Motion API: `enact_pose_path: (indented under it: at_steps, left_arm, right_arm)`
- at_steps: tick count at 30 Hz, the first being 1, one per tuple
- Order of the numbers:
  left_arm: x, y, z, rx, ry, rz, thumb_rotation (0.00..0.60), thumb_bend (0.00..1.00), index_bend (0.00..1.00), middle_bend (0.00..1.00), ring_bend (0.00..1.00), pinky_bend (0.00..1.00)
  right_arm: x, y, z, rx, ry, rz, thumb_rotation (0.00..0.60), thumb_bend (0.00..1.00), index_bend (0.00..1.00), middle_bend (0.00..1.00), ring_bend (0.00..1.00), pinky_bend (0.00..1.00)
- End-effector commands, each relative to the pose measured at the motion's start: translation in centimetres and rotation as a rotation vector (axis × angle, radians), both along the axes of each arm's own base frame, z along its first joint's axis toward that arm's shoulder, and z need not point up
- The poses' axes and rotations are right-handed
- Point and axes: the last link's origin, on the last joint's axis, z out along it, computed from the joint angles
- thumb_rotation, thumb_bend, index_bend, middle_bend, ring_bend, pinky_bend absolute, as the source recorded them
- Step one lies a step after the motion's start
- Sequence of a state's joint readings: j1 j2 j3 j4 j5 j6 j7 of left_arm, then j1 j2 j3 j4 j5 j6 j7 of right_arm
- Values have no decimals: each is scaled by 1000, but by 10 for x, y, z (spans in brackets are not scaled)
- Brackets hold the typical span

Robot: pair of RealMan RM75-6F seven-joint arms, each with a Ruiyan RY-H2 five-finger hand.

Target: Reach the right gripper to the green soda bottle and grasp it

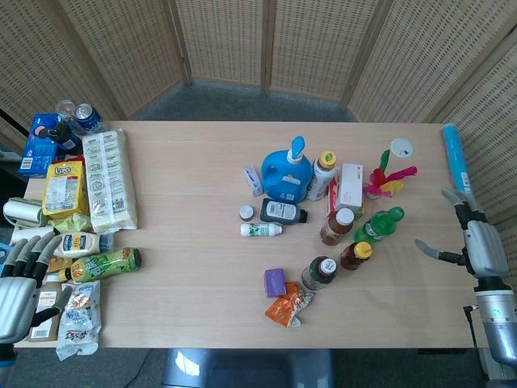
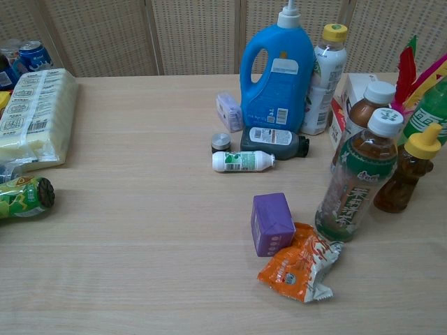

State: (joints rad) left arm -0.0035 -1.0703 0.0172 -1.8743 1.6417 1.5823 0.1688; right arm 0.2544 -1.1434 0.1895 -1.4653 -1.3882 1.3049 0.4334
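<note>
The green soda bottle (image 1: 380, 224) stands upright on the table, right of centre, its cap pointing up; in the chest view only part of the green soda bottle (image 2: 431, 112) shows at the right edge. My right hand (image 1: 472, 242) hovers at the table's right edge, well to the right of the bottle, fingers spread and holding nothing. My left hand (image 1: 23, 283) hovers at the table's left edge with its fingers apart, empty. Neither hand shows in the chest view.
Around the green bottle stand a brown tea bottle (image 1: 337, 225), a yellow-capped bottle (image 1: 355, 255), a green-label tea bottle (image 1: 319, 272) and a white box (image 1: 350, 185). A blue detergent jug (image 1: 285, 171) stands behind. Snacks crowd the left side (image 1: 109, 178).
</note>
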Motion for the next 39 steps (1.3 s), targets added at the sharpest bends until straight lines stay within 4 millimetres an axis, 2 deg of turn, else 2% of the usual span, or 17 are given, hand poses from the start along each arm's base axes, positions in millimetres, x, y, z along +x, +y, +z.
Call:
enact_pose_path:
  at_steps: [1, 16, 21, 39]
  left_arm:
    - [0, 1, -1, -4, -4, -2, 600, 380, 0, 0, 0, 0]
    - [0, 6, 1, -5, -9, -16, 600, 378, 0, 0, 0, 0]
    - [-1, 6, -2, -16, -17, -9, 600, 380, 0, 0, 0, 0]
    - [-7, 7, -5, -25, -28, 7, 600, 379, 0, 0, 0, 0]
  right_arm:
    - [1, 0, 0, 1, -6, -2, 346, 92, 0, 0, 0, 0]
    - [-4, -10, -9, 20, -81, -25, 353, 92, 0, 0, 0, 0]
    - [-9, -16, -19, 39, -88, -46, 369, 90, 0, 0, 0, 0]
    - [-12, -32, -63, 142, -103, -90, 365, 91, 0, 0, 0, 0]
